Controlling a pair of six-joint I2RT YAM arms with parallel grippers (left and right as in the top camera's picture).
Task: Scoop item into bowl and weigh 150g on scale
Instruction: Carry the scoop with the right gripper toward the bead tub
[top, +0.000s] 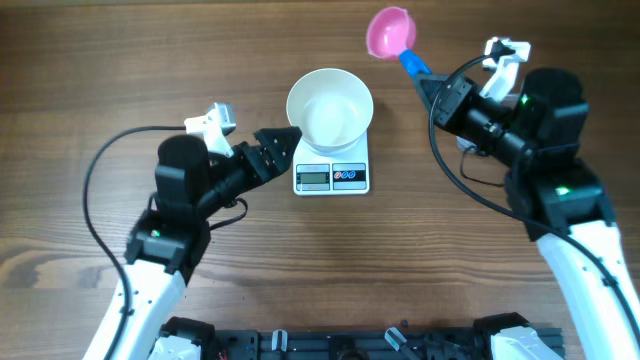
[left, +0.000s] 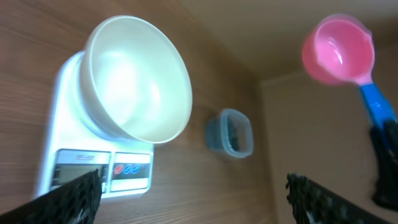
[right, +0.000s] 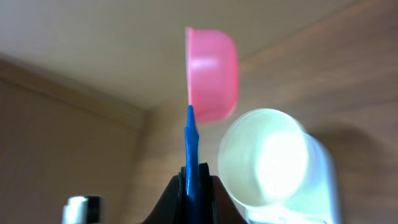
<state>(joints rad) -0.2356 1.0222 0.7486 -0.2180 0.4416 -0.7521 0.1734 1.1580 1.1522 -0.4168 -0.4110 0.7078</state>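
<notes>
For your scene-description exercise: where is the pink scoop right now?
In the overhead view the pink scoop is toward the table's far side, right of the white bowl, its blue handle held by the right gripper.

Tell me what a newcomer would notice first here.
The pink scoop with its blue handle stands out most, pinched in the right gripper at the far side of the table. Next comes the empty white bowl sitting on the scale at centre, with the left gripper open just beside it.
</notes>
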